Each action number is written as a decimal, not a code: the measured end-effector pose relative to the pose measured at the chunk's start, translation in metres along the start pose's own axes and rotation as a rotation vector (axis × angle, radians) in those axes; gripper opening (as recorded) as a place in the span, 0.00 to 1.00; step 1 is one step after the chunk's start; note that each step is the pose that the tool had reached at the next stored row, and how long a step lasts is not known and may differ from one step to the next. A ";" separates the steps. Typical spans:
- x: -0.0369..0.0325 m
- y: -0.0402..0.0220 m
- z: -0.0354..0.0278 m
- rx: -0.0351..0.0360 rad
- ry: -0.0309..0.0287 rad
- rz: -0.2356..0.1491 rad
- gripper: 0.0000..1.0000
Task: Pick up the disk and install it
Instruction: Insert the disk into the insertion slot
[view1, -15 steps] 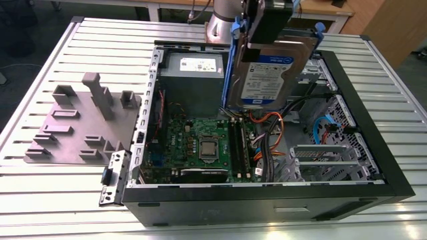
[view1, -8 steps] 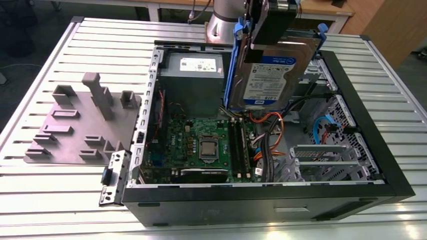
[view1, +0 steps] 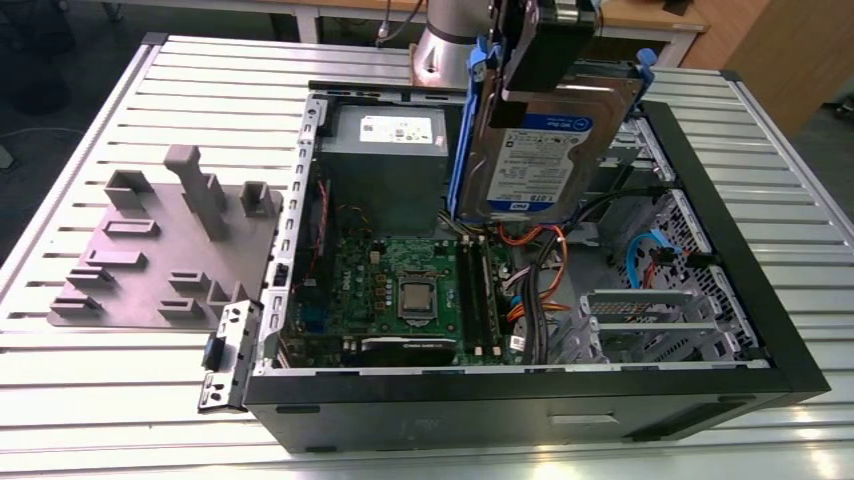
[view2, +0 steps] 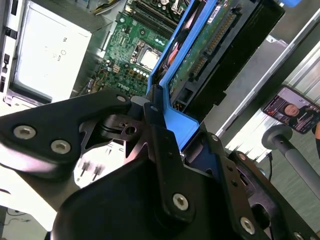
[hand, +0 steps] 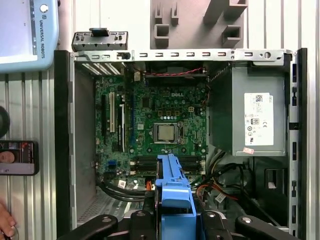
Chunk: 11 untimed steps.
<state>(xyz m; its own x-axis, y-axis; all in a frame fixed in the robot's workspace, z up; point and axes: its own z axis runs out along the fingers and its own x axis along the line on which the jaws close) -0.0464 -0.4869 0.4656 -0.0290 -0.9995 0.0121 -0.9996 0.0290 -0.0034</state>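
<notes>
Above the open black computer case (view1: 534, 410), your gripper (view1: 541, 70) clamps the blue-railed silver disk (view1: 541, 160): lifted, not yet installed.

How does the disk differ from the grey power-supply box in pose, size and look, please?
The disk hangs nearly upright over the open case, clamped in the tool; the power-supply box sits inside the case. The disk is a thin slab; the power-supply box is much bulkier. The disk has blue rails and a blue-and-white label; the power-supply box is plain grey with a white sticker. Both are rectangular and labelled.
</notes>
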 end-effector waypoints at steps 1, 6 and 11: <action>0.0009 0.0000 0.0000 0.0000 0.0000 0.000 0.37; 0.0086 -0.0002 0.0001 0.0000 0.0001 0.000 0.37; 0.0172 -0.0005 0.0003 0.0000 0.0001 0.000 0.37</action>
<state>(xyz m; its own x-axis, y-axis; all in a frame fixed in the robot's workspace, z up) -0.0464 -0.5041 0.4655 -0.0290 -0.9995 0.0122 -0.9996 0.0290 -0.0035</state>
